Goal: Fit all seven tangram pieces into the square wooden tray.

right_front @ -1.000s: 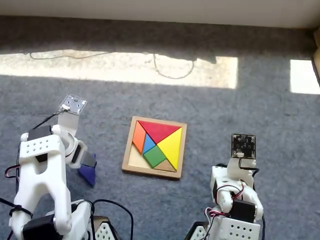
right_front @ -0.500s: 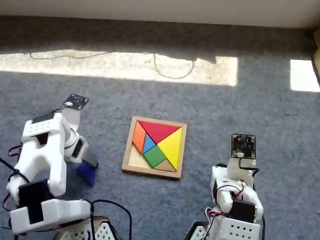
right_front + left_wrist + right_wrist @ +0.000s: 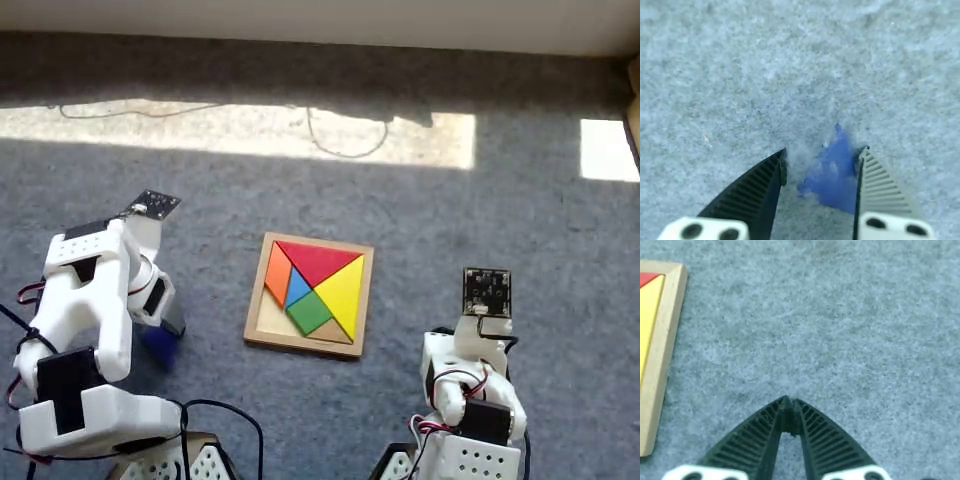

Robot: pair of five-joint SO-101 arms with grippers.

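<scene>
6 pieces lie in the square wooden tray point(image 3: 300, 347) at the middle of the grey carpet point(image 3: 450, 210): a red triangle point(image 3: 320, 262), an orange parallelogram point(image 3: 277, 276), a yellow triangle point(image 3: 343, 295), a small light-blue triangle point(image 3: 297, 290), a green square point(image 3: 309, 313) and a tan piece point(image 3: 335, 335). 1 corner of the tray, nearest the left arm, shows bare wood.

The 7th piece, dark blue point(image 3: 832, 175), lies on the carpet well apart from the tray. The left gripper point(image 3: 823, 150) stands over it with its jaws spread. The piece lies between them, against the pale finger and apart from the black one.

The right gripper point(image 3: 791, 400) hangs over bare carpet beside the tray's rim point(image 3: 660, 365), its jaws pressed together on nothing.
</scene>
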